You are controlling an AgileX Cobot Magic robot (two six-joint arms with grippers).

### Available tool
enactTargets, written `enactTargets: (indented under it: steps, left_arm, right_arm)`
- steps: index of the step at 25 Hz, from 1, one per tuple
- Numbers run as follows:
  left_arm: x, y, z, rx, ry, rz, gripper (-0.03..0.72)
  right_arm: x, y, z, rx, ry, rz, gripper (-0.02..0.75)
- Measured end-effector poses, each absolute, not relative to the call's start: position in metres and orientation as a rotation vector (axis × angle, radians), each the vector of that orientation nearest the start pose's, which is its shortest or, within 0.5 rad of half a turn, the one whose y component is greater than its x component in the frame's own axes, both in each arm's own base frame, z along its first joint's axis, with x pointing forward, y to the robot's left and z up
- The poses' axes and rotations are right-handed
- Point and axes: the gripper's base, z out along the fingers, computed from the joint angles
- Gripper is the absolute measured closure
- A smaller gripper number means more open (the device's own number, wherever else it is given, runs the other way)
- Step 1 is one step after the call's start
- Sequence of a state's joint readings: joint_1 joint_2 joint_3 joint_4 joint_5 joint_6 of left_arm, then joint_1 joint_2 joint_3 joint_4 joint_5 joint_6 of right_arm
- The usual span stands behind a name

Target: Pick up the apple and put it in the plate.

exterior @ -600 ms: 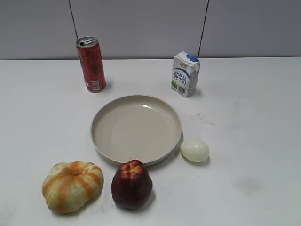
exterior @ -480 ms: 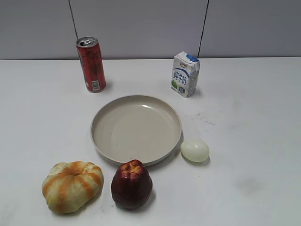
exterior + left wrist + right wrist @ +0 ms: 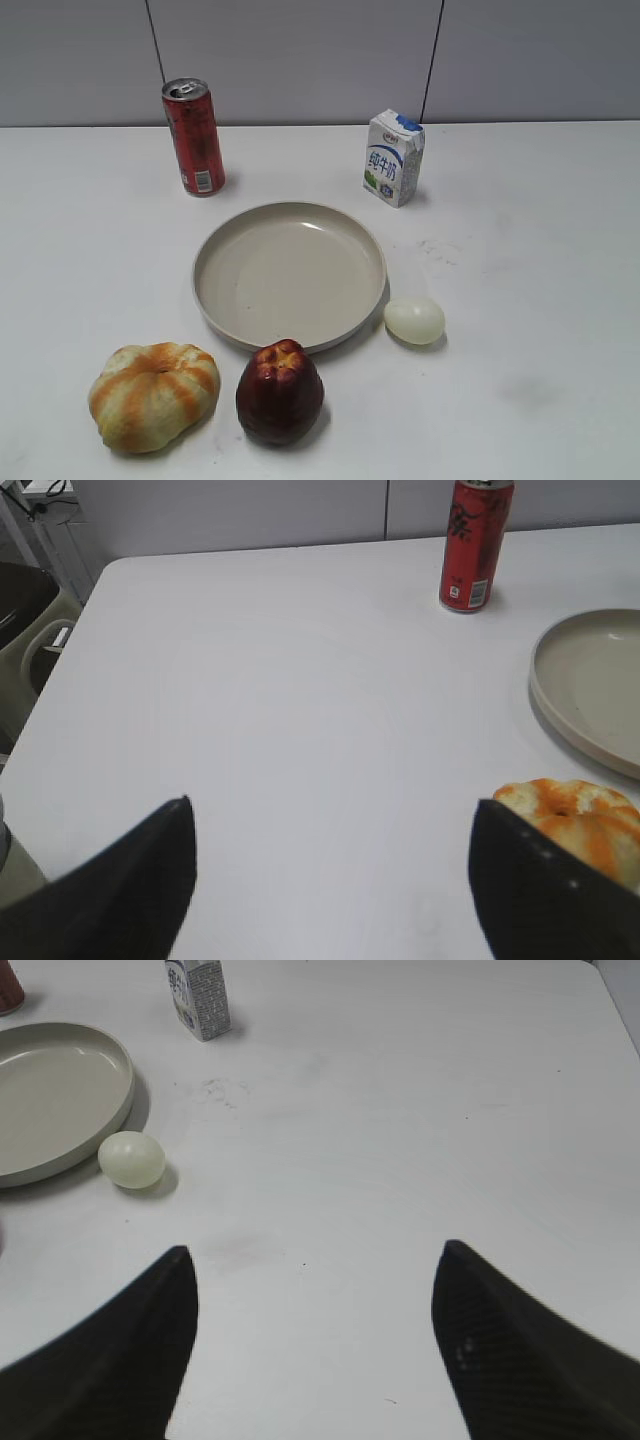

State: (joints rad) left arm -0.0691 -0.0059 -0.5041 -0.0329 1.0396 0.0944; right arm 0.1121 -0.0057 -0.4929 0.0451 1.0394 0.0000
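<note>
The dark maroon apple (image 3: 279,391) stands on the white table just in front of the beige plate (image 3: 215,247), touching or almost touching its near rim. The plate is empty; it also shows in the left wrist view (image 3: 560,695) and the right wrist view (image 3: 110,1070). Neither gripper shows in the exterior view. My left gripper (image 3: 330,815) is open and empty over bare table, left of the pumpkin-shaped thing. My right gripper (image 3: 312,1255) is open and empty over bare table, right of the egg. The apple is out of the left wrist view, and only a sliver of it shows in the right wrist view.
An orange-and-cream pumpkin-shaped thing (image 3: 153,394) lies left of the apple. A pale egg (image 3: 414,320) lies at the plate's right rim. A red can (image 3: 194,137) and a small milk carton (image 3: 394,157) stand behind the plate. The table's left edge (image 3: 70,630) shows in the left wrist view.
</note>
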Motion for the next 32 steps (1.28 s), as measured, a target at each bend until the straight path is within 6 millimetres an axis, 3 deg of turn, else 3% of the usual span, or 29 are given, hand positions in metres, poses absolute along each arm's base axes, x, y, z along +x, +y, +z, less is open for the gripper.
enactTargets:
  steps: [5,10,16,22,28,32]
  left_arm:
    - [0.011,-0.004,0.298,0.16,1.98,-0.029,0.046]
    - [0.066,-0.01,0.316,0.153,2.107,-0.078,0.046]
    - [0.144,-0.038,0.311,0.202,2.417,-0.332,0.046]
    - [0.197,-0.097,0.292,0.515,2.612,-0.457,0.046]
    - [0.202,-0.178,0.268,0.952,2.625,-0.457,0.046]
    - [0.196,-0.218,0.253,1.156,2.611,-0.435,0.04]
  right_arm:
    - [-0.004,0.003,0.277,-0.115,2.023,0.125,0.153]
    - [-0.004,0.003,0.277,-0.115,2.023,0.125,0.153]
    - [-0.004,0.003,0.277,-0.115,2.023,0.125,0.153]
    - [-0.004,0.003,0.277,-0.115,2.023,0.125,0.153]
    - [-0.004,0.003,0.277,-0.115,2.023,0.125,0.153]
    - [-0.004,0.003,0.277,-0.115,2.023,0.125,0.153]
